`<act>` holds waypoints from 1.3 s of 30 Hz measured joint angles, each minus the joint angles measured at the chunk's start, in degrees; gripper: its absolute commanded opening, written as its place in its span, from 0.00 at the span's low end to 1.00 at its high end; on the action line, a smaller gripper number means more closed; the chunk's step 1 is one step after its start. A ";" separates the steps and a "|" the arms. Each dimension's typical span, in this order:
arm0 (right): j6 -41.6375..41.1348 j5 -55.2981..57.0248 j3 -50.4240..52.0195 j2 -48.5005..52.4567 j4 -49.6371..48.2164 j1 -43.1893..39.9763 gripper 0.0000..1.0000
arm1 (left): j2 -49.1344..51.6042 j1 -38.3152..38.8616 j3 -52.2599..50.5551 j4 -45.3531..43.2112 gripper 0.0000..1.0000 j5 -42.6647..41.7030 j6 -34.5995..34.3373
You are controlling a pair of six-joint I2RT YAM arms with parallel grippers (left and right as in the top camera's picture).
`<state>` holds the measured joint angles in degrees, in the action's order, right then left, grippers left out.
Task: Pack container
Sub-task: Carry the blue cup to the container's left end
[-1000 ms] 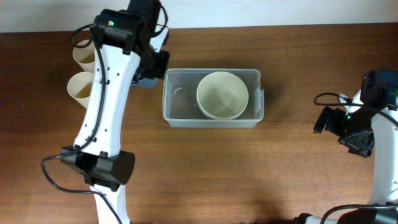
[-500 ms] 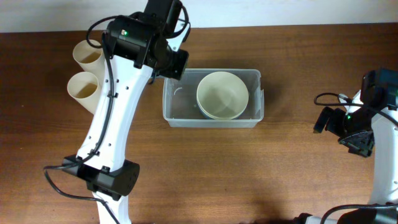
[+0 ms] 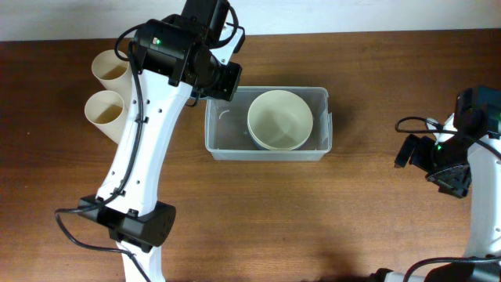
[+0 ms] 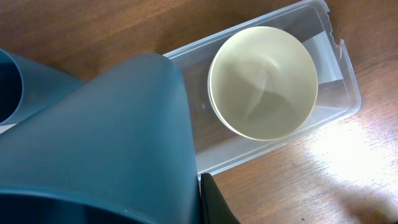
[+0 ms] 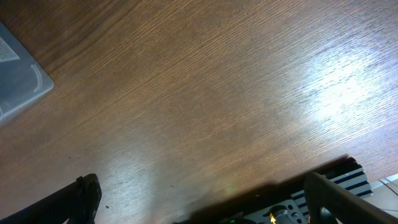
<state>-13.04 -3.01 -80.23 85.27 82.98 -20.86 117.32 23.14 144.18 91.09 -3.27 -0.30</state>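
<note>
The container (image 3: 227, 149) is a clear plastic bin in the middle of the table, with a cream bowl (image 3: 279, 119) inside its right half. In the left wrist view the container (image 4: 339, 68) and the bowl (image 4: 264, 81) lie below. My left gripper (image 3: 221, 78) hovers over the container's back left corner. It is shut on a blue plastic cup (image 4: 106, 137) that fills the left of its wrist view; one finger (image 4: 214, 202) presses the cup's side. My right gripper (image 3: 438, 168) is open and empty (image 5: 205, 208), well above bare table far to the right.
Two tan cups (image 3: 109, 69) (image 3: 103, 111) stand at the far left of the table. A corner of the container (image 5: 18, 81) shows in the right wrist view. The table's right edge is close behind the right gripper.
My left gripper has moved right with the blue cup, from beside the tan cups to above the container's back left corner. The right arm has not moved.
</note>
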 measured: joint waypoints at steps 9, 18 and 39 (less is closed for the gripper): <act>0.04 0.00 0.00 0.00 0.00 0.00 0.99 | 1.18 0.00 0.00 1.49 0.02 -2.58 0.00; 0.02 0.00 0.00 0.00 0.00 0.00 0.99 | 6.43 0.00 -0.02 2.34 0.02 -3.02 0.00; 0.00 0.00 0.00 0.00 0.00 0.00 0.99 | 15.74 0.00 -0.07 -0.35 0.02 -3.43 0.02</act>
<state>-13.04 -3.01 -80.23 85.27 82.98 -20.86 133.05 23.14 144.11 90.74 -6.70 -0.27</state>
